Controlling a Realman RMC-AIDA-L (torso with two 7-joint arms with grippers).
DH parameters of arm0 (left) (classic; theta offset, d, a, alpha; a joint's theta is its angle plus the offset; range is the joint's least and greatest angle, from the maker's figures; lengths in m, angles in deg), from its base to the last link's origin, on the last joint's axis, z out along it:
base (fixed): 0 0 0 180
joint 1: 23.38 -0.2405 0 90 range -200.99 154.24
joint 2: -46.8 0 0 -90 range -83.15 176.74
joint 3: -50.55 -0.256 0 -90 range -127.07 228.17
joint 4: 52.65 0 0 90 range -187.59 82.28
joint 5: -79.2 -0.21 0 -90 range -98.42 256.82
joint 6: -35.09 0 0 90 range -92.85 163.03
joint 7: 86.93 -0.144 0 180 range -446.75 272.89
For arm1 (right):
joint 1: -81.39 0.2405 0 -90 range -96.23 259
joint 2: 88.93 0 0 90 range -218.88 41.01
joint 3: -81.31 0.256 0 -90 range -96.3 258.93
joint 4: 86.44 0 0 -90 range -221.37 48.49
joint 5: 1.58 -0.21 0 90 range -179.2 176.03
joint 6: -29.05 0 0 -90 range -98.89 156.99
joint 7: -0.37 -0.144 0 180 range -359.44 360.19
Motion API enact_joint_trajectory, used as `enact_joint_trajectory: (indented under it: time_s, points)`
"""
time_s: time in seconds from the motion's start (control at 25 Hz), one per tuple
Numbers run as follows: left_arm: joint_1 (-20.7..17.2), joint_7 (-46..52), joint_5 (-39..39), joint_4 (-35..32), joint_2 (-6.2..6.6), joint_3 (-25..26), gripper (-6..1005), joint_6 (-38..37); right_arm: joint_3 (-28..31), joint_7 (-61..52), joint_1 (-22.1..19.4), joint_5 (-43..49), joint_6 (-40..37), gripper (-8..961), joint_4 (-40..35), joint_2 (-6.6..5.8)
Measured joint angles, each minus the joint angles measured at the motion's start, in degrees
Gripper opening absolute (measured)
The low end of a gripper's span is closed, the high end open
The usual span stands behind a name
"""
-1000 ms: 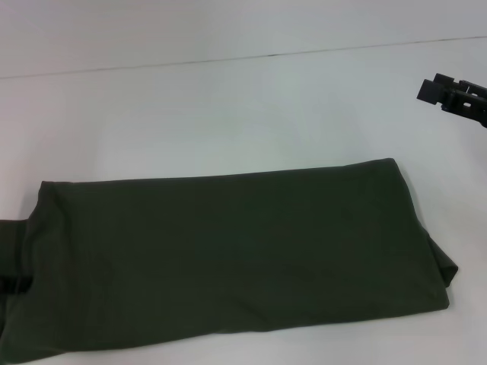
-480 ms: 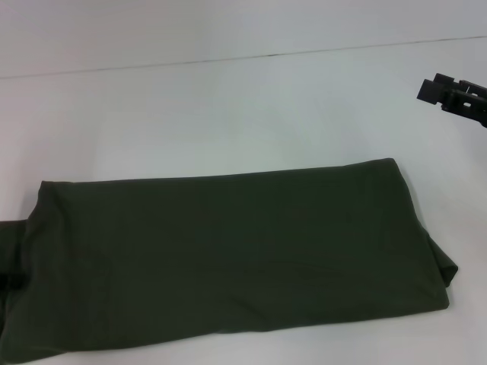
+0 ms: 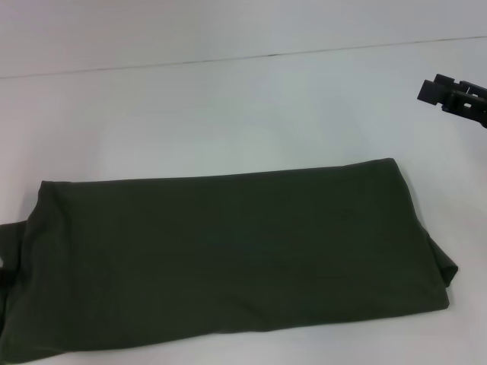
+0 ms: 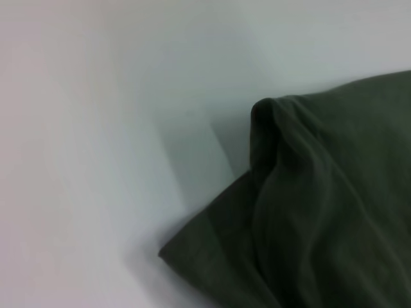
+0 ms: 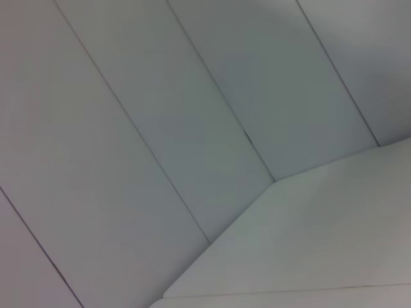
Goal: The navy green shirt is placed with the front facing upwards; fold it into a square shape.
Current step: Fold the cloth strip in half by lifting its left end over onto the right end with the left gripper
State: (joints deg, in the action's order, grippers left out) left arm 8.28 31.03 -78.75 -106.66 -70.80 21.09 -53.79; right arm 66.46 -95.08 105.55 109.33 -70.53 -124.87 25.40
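The navy green shirt [image 3: 228,258] lies as a long folded band across the near side of the table [image 3: 228,106], its left end bunched. The right gripper [image 3: 454,96] hangs well apart at the far right, holding nothing; whether its fingers are open or closed I cannot tell. The risk is that a grip on the rumpled left end catches only the top layers, which would drag the band skew

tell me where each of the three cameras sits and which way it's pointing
Head view: on the robot's head, looking forward and down at the dark olive-green folded cotton shirt on the white table; the right end effector shows at the right edge, raised off the cloth.
Left wrist view: on the left arm, close over a rumpled corner of the shirt; none of the robot shows.
Right wrist view: on the right arm, facing white wall panels and the table's edge; none of the robot shows.
Shared: the head and left wrist views both show the shirt.
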Motion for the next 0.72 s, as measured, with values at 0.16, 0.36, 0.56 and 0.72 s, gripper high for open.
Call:
enact_joint_trajectory:
  time_s: [0.16,0.36,0.56,0.72]
  points:
    - [0.06,-0.05,0.12,0.0,0.0,0.13,12,0.11,0.0,0.19,0.0,0.0,0.02,806,0.13,0.0]
    - [0.06,-0.16,1.99,-0.64,0.0,0.66,12,-0.05,-0.01,0.33,-0.01,0.25,0.27,798,0.38,0.0]
    - [-0.71,-0.33,5.07,-3.5,-0.19,0.87,12,-2.45,-0.53,0.53,-0.44,0.54,0.52,789,0.46,0.17]
    - [-1.14,-0.38,6.23,-5.68,-0.25,1.85,11,-4.91,-0.86,0.76,-0.63,1.96,1.02,782,0.46,0.48]
